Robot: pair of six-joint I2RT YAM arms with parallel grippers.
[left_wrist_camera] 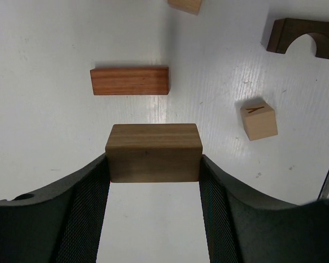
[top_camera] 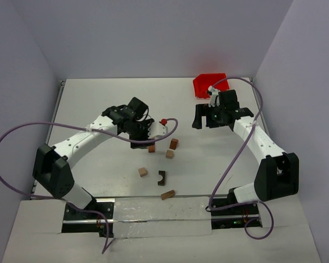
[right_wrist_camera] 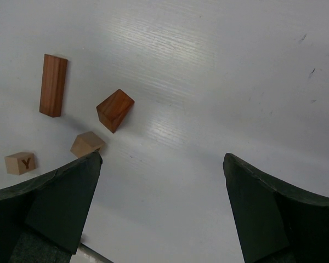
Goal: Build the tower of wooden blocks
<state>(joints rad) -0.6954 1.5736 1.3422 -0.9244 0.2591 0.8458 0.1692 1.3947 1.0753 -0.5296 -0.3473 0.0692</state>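
My left gripper [left_wrist_camera: 153, 164] is shut on a brown wood block [left_wrist_camera: 153, 152], gripped by its two ends; from above this gripper [top_camera: 144, 141] is at mid table. Loose wood blocks lie singly around it: a reddish bar [left_wrist_camera: 130, 80], a pale cube marked Y [left_wrist_camera: 259, 121] and a dark arch piece [left_wrist_camera: 310, 39]. From above I also see a red-brown block [top_camera: 174, 143] and a tan block [top_camera: 169, 154]. My right gripper [right_wrist_camera: 162, 164] hangs open over bare table, right of the blocks [top_camera: 211, 121]. No tower is in view.
A red bin [top_camera: 210, 85] sits at the back right, just behind the right gripper. A small red ball-like thing [top_camera: 163, 121] sits on the left gripper. A purple cable [top_camera: 22, 131] loops off each arm. Grey walls close in the table.
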